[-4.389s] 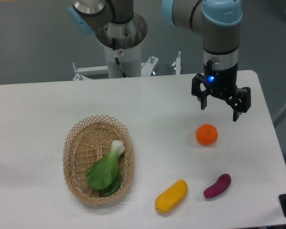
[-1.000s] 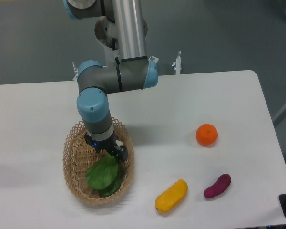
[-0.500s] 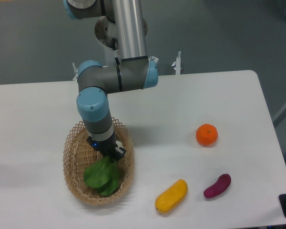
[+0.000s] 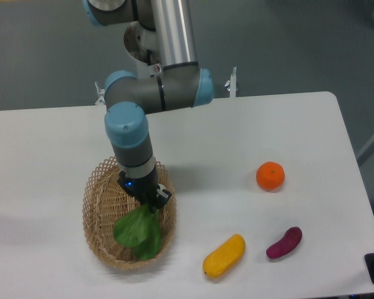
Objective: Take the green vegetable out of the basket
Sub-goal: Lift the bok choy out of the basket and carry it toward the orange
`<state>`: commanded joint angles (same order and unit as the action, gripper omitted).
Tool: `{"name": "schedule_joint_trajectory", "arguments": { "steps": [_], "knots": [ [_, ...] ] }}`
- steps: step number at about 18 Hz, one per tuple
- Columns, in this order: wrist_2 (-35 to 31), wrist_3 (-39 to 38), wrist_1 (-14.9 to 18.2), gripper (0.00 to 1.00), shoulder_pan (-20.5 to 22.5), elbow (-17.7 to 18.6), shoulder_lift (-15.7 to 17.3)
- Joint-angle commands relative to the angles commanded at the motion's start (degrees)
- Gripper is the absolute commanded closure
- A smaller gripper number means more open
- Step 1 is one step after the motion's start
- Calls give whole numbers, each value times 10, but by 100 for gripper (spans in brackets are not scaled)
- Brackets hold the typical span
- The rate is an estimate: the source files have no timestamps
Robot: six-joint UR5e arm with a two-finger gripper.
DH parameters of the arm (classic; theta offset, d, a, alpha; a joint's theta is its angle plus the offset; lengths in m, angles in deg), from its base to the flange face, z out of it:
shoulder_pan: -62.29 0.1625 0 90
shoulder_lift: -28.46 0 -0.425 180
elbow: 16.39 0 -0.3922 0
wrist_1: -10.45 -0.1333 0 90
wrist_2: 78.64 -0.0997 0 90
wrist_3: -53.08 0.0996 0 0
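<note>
The green vegetable [image 4: 138, 230] shows broad dark leaves hanging over the inside of the tan wicker basket [image 4: 97, 205] at the table's lower left. Its pale stem end is hidden inside my gripper [image 4: 149, 203], which is shut on it from above. The arm comes down over the basket's right half. The leaves look lifted a little, though I cannot tell whether their tips still touch the basket floor.
An orange [image 4: 270, 175] sits right of centre. A yellow oblong vegetable [image 4: 224, 255] and a purple one [image 4: 284, 242] lie near the front edge to the right. The robot's base column [image 4: 156, 43] stands behind the table.
My gripper crossed from above the orange to the basket and shut on the vegetable's stem. In the last second it has shifted slightly right and risen, dragging the leaves with it.
</note>
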<state>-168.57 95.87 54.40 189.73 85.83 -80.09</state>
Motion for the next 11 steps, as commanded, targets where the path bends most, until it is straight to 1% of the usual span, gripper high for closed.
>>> {"name": "schedule_joint_trajectory", "arguments": {
  "steps": [3, 5, 6, 8, 11],
  "knots": [
    [16, 40, 0, 68, 31, -7, 21],
    [47, 45, 3, 68, 54, -14, 25],
    [62, 51, 9, 68, 72, -18, 31],
    [74, 91, 22, 68, 99, -26, 44],
    [76, 153, 46, 67, 137, -44, 45]
  ]
}}
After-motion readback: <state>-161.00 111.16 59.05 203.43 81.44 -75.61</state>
